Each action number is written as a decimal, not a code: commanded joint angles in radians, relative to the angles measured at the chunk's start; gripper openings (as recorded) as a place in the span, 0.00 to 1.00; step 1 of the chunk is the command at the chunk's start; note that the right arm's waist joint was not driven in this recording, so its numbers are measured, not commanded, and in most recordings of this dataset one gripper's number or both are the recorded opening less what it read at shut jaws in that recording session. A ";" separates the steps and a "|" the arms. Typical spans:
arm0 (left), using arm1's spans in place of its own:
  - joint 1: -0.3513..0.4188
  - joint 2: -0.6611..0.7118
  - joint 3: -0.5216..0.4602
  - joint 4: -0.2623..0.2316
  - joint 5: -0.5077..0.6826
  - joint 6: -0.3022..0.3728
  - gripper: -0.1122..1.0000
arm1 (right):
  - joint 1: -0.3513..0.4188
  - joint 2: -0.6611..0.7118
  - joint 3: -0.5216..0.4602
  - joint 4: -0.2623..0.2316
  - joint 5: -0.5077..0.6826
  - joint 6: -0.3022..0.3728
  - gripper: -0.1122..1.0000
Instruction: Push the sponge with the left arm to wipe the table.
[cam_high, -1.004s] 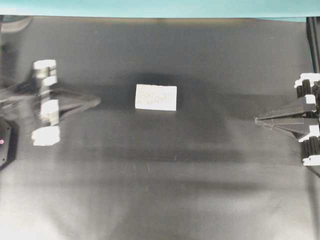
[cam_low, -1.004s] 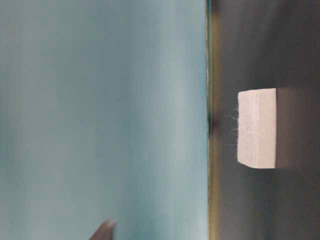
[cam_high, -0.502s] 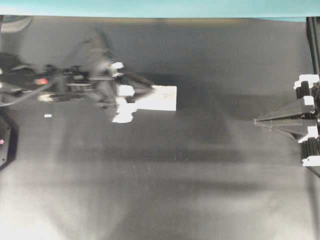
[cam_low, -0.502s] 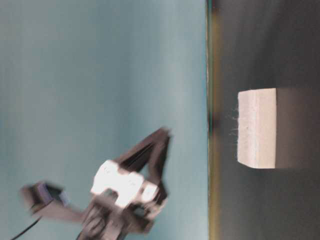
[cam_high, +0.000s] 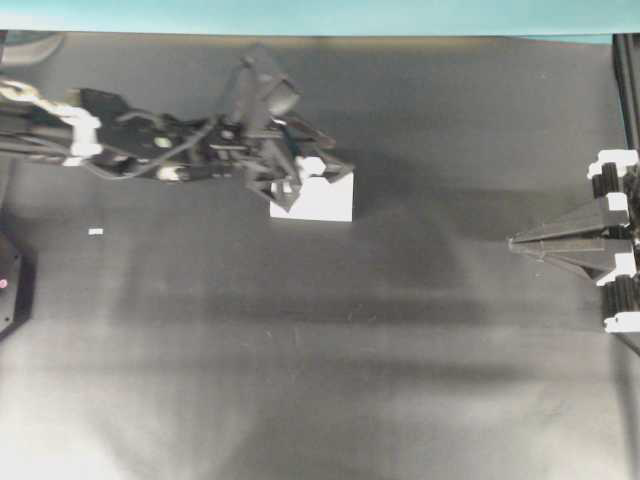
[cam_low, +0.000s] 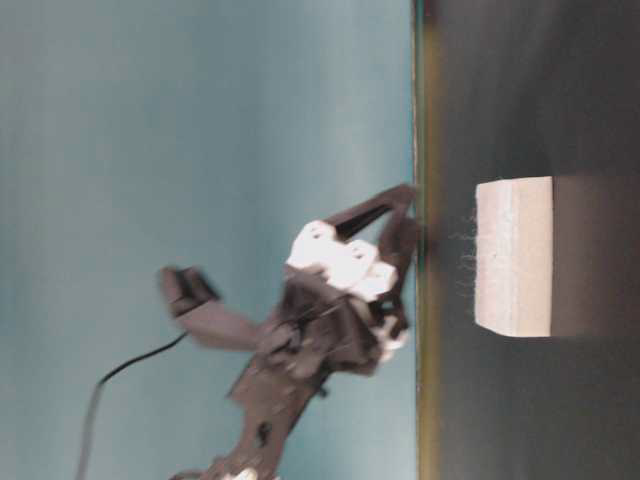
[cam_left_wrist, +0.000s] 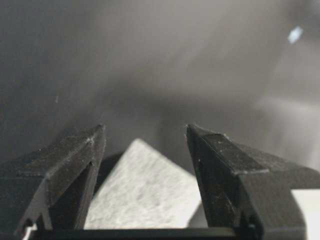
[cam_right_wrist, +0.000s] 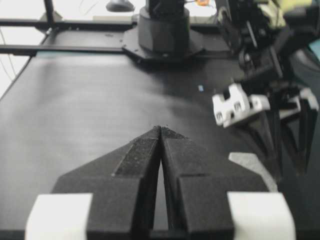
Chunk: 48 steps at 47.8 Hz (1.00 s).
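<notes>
Swung in from the side, left pincer (cam_high: 335, 168) (spread wide) straddles sponge (cam_high: 322, 202); press low, push steadily along counter (cam_high: 300, 380).

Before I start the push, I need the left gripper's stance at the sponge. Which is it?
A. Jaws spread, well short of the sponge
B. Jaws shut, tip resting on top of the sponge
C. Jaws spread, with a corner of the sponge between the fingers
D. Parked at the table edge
C: the left wrist view shows the left gripper with its jaws spread and a corner of the sponge between its fingers.
</notes>
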 joint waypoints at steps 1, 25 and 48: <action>0.008 0.035 -0.031 0.003 0.029 -0.006 0.67 | 0.000 0.005 -0.005 0.002 -0.008 -0.009 0.10; 0.003 0.054 0.028 0.003 0.054 -0.049 0.67 | 0.000 0.006 0.023 0.002 -0.017 -0.012 0.10; -0.055 0.014 0.129 0.003 0.052 -0.095 0.67 | 0.000 0.005 0.031 0.002 -0.017 -0.012 0.10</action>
